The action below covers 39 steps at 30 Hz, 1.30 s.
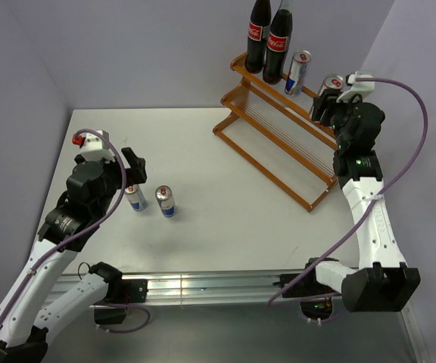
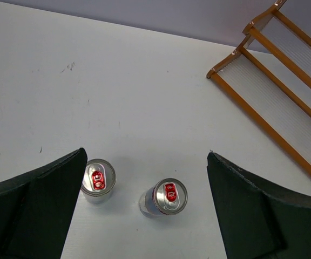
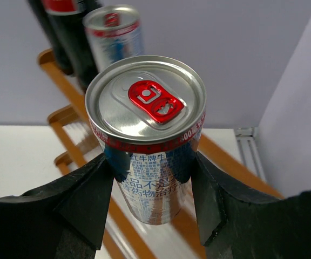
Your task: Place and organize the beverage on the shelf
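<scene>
The orange-brown shelf [image 1: 278, 132] stands at the back right. Two cola bottles [image 1: 269, 34] and one silver-blue can [image 1: 299, 71] stand on its top tier. My right gripper [image 1: 328, 98] is shut on a second can [image 1: 331, 82], upright over the top tier to the right of the first. In the right wrist view both fingers [image 3: 85, 199] press this can's [image 3: 153, 162] sides. Two more cans [image 1: 135, 197] [image 1: 165, 201] stand on the table at the left. My left gripper [image 1: 135, 168] is open above and just behind them; both cans [image 2: 97, 179] [image 2: 166, 197] show between its fingers [image 2: 252, 210].
The white table [image 1: 218, 227] ends at a metal rail along the near edge. Grey walls close the left, back and right sides. The shelf's lower tier [image 2: 285, 108] lies to the right of the left gripper. A purple cable loops beside each arm.
</scene>
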Each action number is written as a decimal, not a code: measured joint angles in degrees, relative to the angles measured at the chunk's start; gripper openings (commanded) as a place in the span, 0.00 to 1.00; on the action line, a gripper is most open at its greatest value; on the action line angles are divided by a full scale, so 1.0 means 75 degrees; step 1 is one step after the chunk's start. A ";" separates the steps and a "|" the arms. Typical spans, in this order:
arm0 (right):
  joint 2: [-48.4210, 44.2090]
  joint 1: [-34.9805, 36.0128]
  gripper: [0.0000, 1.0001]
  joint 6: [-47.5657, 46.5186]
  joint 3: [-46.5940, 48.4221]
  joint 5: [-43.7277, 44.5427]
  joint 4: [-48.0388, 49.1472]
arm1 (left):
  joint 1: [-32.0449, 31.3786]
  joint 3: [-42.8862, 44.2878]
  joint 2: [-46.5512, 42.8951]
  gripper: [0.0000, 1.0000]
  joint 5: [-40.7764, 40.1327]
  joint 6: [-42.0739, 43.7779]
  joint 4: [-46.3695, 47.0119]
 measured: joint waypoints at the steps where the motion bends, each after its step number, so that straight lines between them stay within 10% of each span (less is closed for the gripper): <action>1: 0.0137 -0.0169 0.00 0.0000 0.0128 -0.0067 0.0035 | 0.0000 -0.0006 0.0041 1.00 0.0000 0.0000 -0.0006; 27: 0.2407 -0.1212 0.01 -0.0117 0.1440 -0.2769 0.0525 | 0.0504 -0.0102 0.0038 0.99 0.0294 0.0000 0.0119; 39: 0.2766 -0.1212 0.32 -0.0309 0.1731 -0.3369 0.0583 | 0.0568 -0.0128 0.0038 0.99 0.0434 0.0000 0.0163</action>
